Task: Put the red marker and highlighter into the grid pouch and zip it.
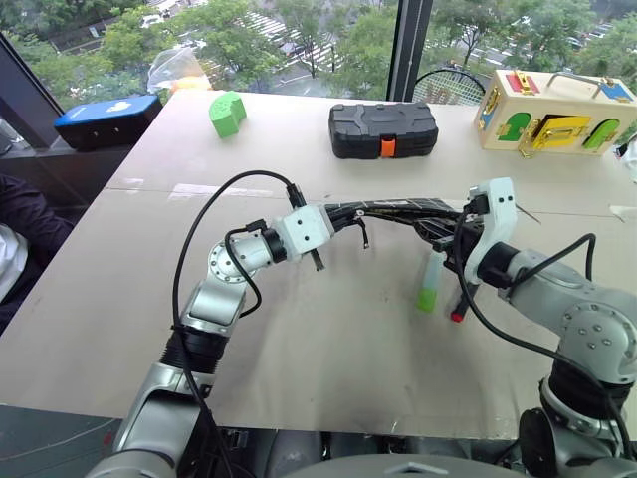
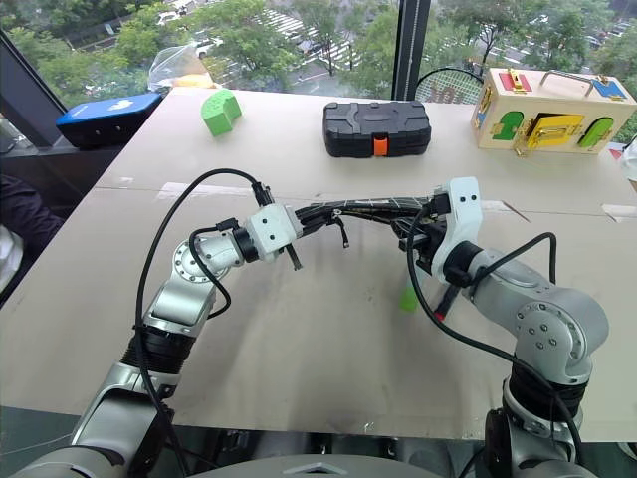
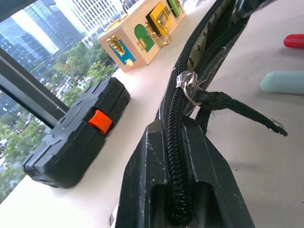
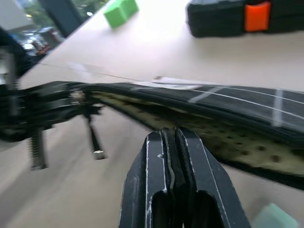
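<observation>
The grid pouch (image 1: 398,209) hangs level above the table, stretched between my two grippers. My left gripper (image 3: 175,124) is shut on its zipper end, just behind the silver slider (image 3: 186,84) and its dangling black pull. Past the slider the pouch gapes open. My right gripper (image 4: 171,133) is shut with its tips at the pouch's lower lip, at the far end. Beneath that end, on the table, lie the pale mint highlighter (image 1: 430,282) and the red marker (image 1: 458,307), whose red cap points toward me. Both lie outside the pouch.
A black hard case with an orange latch (image 1: 383,129) sits behind the pouch. A green block (image 1: 227,113) is at the back left, and a wooden latch box (image 1: 552,110) at the back right. A blue case (image 1: 107,119) lies off the table's left corner. A person's sleeve (image 1: 15,239) is at the left edge.
</observation>
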`<state>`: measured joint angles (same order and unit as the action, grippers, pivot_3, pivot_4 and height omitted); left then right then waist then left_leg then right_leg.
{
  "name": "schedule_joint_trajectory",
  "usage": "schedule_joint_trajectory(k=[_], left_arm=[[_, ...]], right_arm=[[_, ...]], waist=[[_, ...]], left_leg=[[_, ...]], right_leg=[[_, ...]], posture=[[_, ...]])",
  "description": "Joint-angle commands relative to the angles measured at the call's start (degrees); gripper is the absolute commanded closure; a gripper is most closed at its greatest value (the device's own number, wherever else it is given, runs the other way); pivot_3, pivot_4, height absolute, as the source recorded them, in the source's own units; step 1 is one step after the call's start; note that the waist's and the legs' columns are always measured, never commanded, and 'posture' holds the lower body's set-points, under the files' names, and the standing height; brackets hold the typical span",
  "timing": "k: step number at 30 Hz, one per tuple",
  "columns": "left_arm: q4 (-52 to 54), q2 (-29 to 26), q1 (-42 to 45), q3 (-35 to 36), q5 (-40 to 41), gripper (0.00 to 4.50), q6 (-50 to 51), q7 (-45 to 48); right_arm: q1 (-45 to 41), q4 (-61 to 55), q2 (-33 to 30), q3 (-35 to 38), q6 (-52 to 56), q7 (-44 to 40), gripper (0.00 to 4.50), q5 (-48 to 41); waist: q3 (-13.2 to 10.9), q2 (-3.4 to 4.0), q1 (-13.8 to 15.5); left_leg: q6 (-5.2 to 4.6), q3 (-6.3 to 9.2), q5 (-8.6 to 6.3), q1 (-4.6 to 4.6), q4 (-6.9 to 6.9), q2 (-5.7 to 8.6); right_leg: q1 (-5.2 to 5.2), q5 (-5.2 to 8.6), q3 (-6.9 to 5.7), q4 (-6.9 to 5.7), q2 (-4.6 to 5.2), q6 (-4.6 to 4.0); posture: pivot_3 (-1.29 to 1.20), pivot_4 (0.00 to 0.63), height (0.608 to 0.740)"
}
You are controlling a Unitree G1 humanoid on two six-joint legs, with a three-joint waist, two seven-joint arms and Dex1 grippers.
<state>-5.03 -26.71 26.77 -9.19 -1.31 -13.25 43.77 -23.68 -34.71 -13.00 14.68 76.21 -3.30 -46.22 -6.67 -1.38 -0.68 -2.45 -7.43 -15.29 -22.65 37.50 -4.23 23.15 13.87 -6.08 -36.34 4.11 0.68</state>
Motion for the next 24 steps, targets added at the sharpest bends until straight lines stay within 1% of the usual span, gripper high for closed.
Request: schedule_joint_trajectory(k=[1,2,4,6,9,11,13,15,17,18,24], left_arm=[[3.7,0.0,0.6,-0.3,0.8,4.5,-1.6,0.5],[3.8,0.0,0.6,-0.4,0.9,4.5,-1.6,0.6],[3.9,0.0,0.4,-0.7,1.0,4.5,-1.6,1.0],[4.0,0.0,0.3,-0.7,1.0,4.5,-1.2,1.2],[3.8,-0.3,0.3,-0.8,0.6,4.5,-0.5,1.5],[3.5,-0.8,0.4,-0.9,-0.2,4.5,-0.1,1.4],[3.3,-1.2,0.4,-1.1,-1.2,4.5,0.1,1.2],[3.7,-1.4,0.2,-1.2,-1.6,4.5,0.9,0.9],[4.5,-1.4,-0.1,-1.2,-1.8,4.5,1.6,0.5],[4.8,-1.5,-0.3,-1.1,-2.0,4.5,1.9,0.3],[5.1,-1.8,-1.0,-0.1,-2.3,4.5,4.5,-1.1]], right_arm=[[-2.4,3.0,0.1,-2.1,-1.1,1.9,4.44,3.1],[-2.8,4.0,-0.2,-3.2,-1.6,1.9,4.44,4.1],[-4.2,5.5,-4.6,-10.7,-5.0,0.0,4.44,9.3],[-6.1,6.3,-12.8,-23.5,-11.5,-4.5,4.44,17.6],[-10.5,8.9,-22.6,-40.0,-21.5,-10.5,4.44,30.6],[-13.8,11.8,-27.0,-48.1,-28.1,-13.7,4.44,39.3],[-15.8,14.3,-28.7,-51.9,-32.7,-16.0,4.44,45.0],[-17.3,16.8,-28.9,-53.8,-36.0,-18.2,4.44,49.1],[-17.7,18.6,-28.0,-53.4,-38.0,-19.6,3.93,51.4],[-17.8,19.2,-27.6,-53.0,-38.3,-20.7,3.56,52.0],[-17.2,20.2,-26.9,-50.0,-40.5,-23.6,0.77,56.2]], waist=[[0.0,0.0,0.0],[0.0,0.0,0.0],[0.0,0.07,-0.1],[-0.1,0.15,-0.2],[-0.1,0.19,-0.2],[-0.1,0.21,-0.2],[-0.1,0.19,-0.2],[-0.1,0.19,-0.1],[-0.1,0.19,0.0],[-0.1,0.18,0.0],[-0.1,0.18,0.0]], left_leg=[[0.0,-0.01,0.0,0.0,0.0,0.0],[0.0,-0.01,0.0,0.0,0.0,0.0],[0.0,-0.02,0.0,0.0,0.0,0.0],[-0.01,-0.06,0.0,0.01,0.0,0.01],[-0.01,-0.08,-0.01,0.01,-0.03,0.02],[0.0,-0.08,0.0,0.01,-0.04,0.01],[0.01,-0.11,0.01,0.01,-0.05,0.0],[0.03,-0.14,0.02,0.0,-0.03,0.0],[0.03,-0.16,0.02,-0.01,0.0,0.0],[0.03,-0.16,0.02,-0.02,0.0,-0.01],[0.04,-0.16,0.02,-0.02,0.01,-0.02]], right_leg=[[0.0,0.0,0.01,0.0,0.0,0.0],[0.0,0.0,0.01,0.0,0.0,0.0],[0.0,0.0,0.01,-0.01,0.0,0.0],[0.02,0.0,0.06,0.0,0.0,0.0],[0.07,0.02,0.09,0.04,0.01,0.02],[0.08,0.02,0.08,0.05,-0.01,0.02],[0.11,0.02,0.1,0.03,-0.02,0.03],[0.11,0.02,0.1,0.03,-0.01,0.03],[0.11,0.02,0.1,0.03,0.0,0.04],[0.11,0.02,0.09,0.03,0.0,0.04],[0.11,0.01,0.08,0.02,0.0,0.03]], posture=[[0.0,0.15,0.74],[0.0,0.15,0.74],[0.0,0.15,0.74],[0.0,0.15,0.74],[0.0,0.15,0.74],[0.0,0.15,0.74],[0.0,0.15,0.74],[0.0,0.15,0.74],[0.0,0.15,0.74],[0.0,0.15,0.74],[0.0,0.15,0.74]])
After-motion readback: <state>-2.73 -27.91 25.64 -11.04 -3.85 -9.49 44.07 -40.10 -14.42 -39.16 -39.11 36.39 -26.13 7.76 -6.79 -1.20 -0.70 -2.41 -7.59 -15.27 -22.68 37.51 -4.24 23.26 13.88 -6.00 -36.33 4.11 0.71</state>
